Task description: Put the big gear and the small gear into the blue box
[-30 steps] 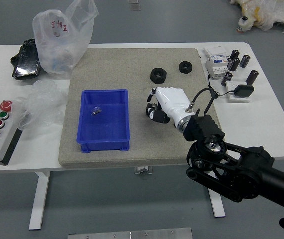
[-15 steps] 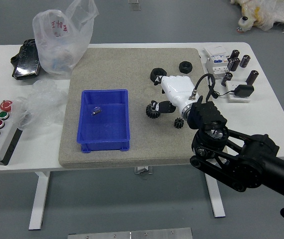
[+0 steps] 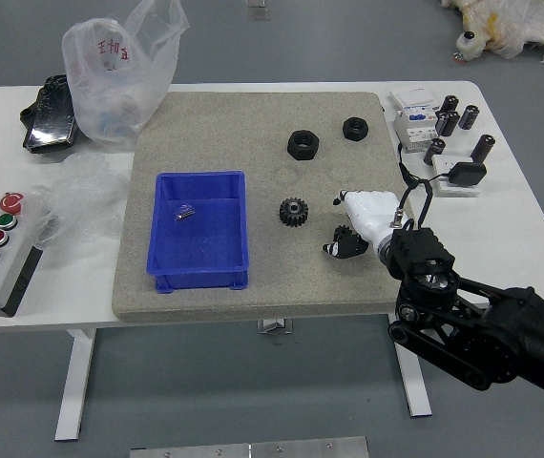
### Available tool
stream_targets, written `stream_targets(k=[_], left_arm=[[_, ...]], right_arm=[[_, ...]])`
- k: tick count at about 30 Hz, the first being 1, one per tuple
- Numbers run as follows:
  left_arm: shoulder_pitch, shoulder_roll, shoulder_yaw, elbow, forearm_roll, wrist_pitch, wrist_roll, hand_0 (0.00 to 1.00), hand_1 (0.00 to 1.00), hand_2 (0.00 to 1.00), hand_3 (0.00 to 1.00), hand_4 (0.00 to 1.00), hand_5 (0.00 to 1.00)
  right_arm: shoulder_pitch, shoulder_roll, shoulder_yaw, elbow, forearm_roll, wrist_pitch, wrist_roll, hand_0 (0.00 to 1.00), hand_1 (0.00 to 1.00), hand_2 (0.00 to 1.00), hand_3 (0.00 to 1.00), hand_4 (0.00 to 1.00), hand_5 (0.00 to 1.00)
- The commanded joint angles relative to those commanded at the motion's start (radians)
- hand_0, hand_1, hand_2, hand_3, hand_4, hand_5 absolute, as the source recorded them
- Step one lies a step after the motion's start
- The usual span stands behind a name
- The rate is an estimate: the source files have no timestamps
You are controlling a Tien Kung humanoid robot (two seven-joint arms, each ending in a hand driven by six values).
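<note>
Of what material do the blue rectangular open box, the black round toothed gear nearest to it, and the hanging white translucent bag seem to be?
The blue box looks like smooth plastic: even colour, thin walls. The black gear looks dark and dull; plastic or coated metal, I cannot tell. The translucent bag seems thin plastic film: see-through, wrinkled.

Robot hand (image 3: 334, 225) at small gear (image 3: 343, 232)
</note>
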Motion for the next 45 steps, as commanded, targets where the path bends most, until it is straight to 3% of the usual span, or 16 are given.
stream_targets(k=[2, 3, 8, 9, 37, 39, 45], left_arm=[[0.0, 0.0, 0.0, 0.0, 0.0, 0.0, 0.0, 0.71, 0.536, 0.546, 0.682, 0.704, 0.523], [0.0, 0.0, 0.0, 0.0, 0.0, 0.0, 0.0, 0.71, 0.536, 0.546, 0.682, 0.704, 0.523], [0.001, 0.001, 0.0, 0.0, 0.001, 0.0, -0.001, 0.71, 0.536, 0.546, 0.681, 0.702, 0.523], [0.001, 0.001, 0.0, 0.0, 0.001, 0.0, -0.001, 0.71, 0.537, 0.546, 0.681, 0.701, 0.522], [-0.002, 0.0, 0.005, -0.001, -0.005, -0.001, 0.0, 0.71, 0.539, 0.546, 0.683, 0.702, 0.528], [-0.002, 0.0, 0.004, -0.001, -0.005, -0.001, 0.0, 0.71, 0.539, 0.547, 0.682, 0.702, 0.529], [0.001, 0.001, -0.001, -0.002, 0.0, -0.001, 0.001, 0.71, 0.539, 0.548, 0.682, 0.702, 0.527]], right_arm=[[-0.001, -0.002, -0.004, -0.013, 0.005, -0.004, 0.0, 0.286, 0.615, 0.69, 0.706, 0.888, 0.375], [-0.002, -0.003, -0.005, -0.018, 0.008, -0.007, 0.0, 0.244, 0.465, 0.567, 0.654, 0.692, 0.275], [-0.002, -0.005, -0.008, -0.036, 0.02, -0.04, 0.0, 0.244, 0.465, 0.567, 0.654, 0.692, 0.275], [-0.002, -0.004, -0.01, -0.038, 0.022, -0.046, 0.0, 0.205, 0.403, 0.458, 0.637, 0.579, 0.276], [0.013, 0.017, -0.06, -0.06, 0.071, -0.123, 0.038, 0.201, 0.403, 0.391, 0.566, 0.539, 0.289], [0.016, 0.018, -0.062, -0.057, 0.075, -0.126, 0.039, 0.2, 0.401, 0.378, 0.514, 0.493, 0.306], [0.061, 0.035, -0.08, -0.014, 0.084, -0.137, 0.04, 0.2, 0.404, 0.378, 0.507, 0.482, 0.31]])
